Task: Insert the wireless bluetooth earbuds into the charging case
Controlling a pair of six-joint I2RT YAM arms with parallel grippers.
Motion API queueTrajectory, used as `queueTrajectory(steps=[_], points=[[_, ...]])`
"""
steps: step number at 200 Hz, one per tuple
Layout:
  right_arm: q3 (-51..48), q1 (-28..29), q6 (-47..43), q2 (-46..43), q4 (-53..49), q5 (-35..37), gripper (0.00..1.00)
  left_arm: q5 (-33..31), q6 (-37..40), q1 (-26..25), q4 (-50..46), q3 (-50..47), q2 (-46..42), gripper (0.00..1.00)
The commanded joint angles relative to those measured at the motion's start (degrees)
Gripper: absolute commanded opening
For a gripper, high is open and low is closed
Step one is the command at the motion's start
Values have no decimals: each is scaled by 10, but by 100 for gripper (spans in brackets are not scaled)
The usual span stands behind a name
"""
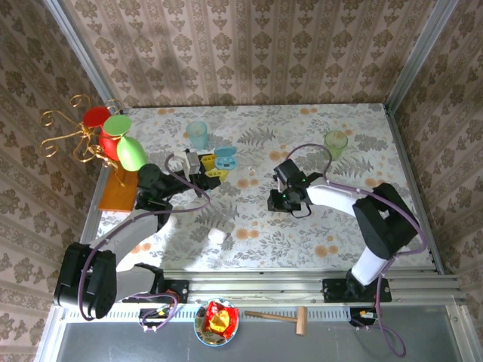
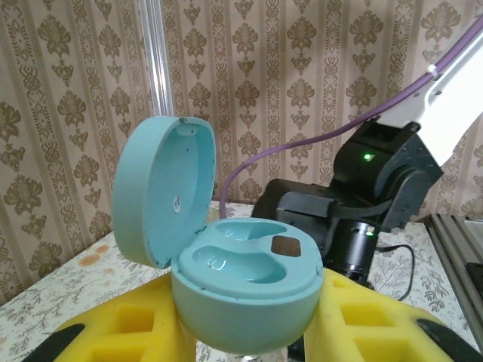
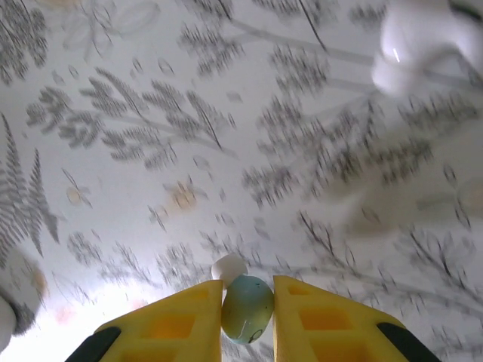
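My left gripper point(image 2: 245, 305) is shut on the light blue charging case point(image 2: 241, 286), its yellow fingers point(image 2: 128, 328) pressing both sides. The lid stands open to the left and both wells are empty. From above, the case point(image 1: 225, 160) sits at the left gripper point(image 1: 216, 168), left of the table's middle. My right gripper point(image 3: 247, 290) is shut on a small light blue earbud point(image 3: 247, 311) with a white tip, held just above the patterned cloth. In the top view the right gripper point(image 1: 276, 202) hovers right of centre, a short way from the case.
A teal cup point(image 1: 198, 134) and a green cup point(image 1: 336, 142) stand at the back. A gold stand with red and green glasses point(image 1: 113, 136) and an orange board point(image 1: 119, 192) are at the left. A white rounded lump point(image 1: 217, 235) lies near the front. The right arm's black wrist point(image 2: 355, 204) is behind the case.
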Motion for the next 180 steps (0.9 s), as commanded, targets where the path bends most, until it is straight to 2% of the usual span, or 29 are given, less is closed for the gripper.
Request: queueTrajectory(steps=[1,16,59,128,180], points=[[-35,-1,21,-22,-5,9,22,9,13,-2,8,0,-12,29],[-49,-1,29,-21,5,6,25,8,13,-2,8,-1,-13,29],[-64,0,42,-35,23,-11,43,6,12,-2,6,-3,-16,29],[-88,29,82,-52,60,-58,44,5,17,-3,-1,0,-12,29],[-52,36,77,-20,98,-80,44,6,16,-4,2,0,-10,29]])
